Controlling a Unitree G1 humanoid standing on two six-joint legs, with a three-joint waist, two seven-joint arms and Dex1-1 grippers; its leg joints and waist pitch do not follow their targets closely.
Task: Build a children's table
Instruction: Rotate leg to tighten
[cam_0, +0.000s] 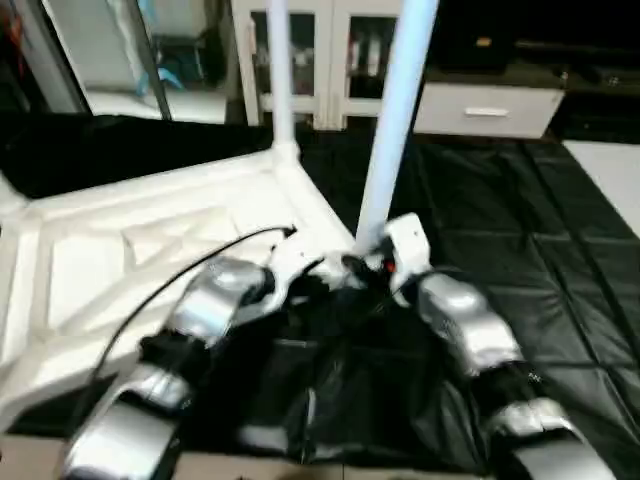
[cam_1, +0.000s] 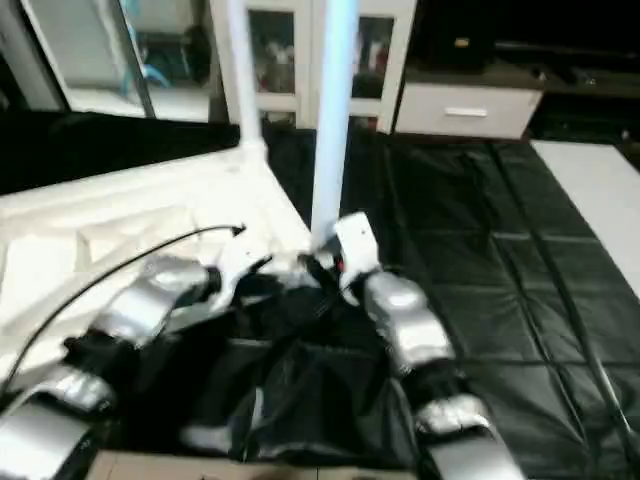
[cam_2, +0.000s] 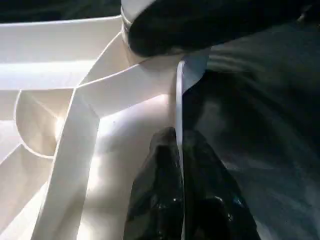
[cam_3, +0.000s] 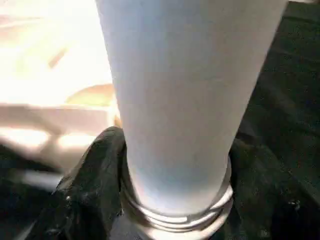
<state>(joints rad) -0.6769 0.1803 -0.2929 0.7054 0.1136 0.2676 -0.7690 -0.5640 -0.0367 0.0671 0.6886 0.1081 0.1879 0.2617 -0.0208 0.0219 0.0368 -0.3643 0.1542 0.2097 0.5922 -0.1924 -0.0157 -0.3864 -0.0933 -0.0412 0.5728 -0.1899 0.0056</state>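
Observation:
The children's table's white tabletop (cam_0: 120, 250) lies upside down on the black cover, ribs facing up. One white leg (cam_0: 280, 80) stands upright in its far corner socket. A second leg (cam_0: 395, 110) stands upright at the near corner. My right gripper (cam_0: 375, 262) is closed around this leg's base, and a black finger (cam_3: 95, 170) presses against the tube (cam_3: 185, 90) just above its ringed end. My left gripper (cam_0: 300, 265) sits beside it, shut on the tabletop's thin rim (cam_2: 182, 85), with a finger (cam_2: 155, 190) on each side of the wall.
The black-covered work table (cam_0: 520, 230) stretches to the right and far side. A white cabinet with glass doors (cam_0: 330, 60) and a white drawer unit (cam_0: 490, 105) stand behind it. A black cable (cam_0: 180, 270) loops over my left forearm.

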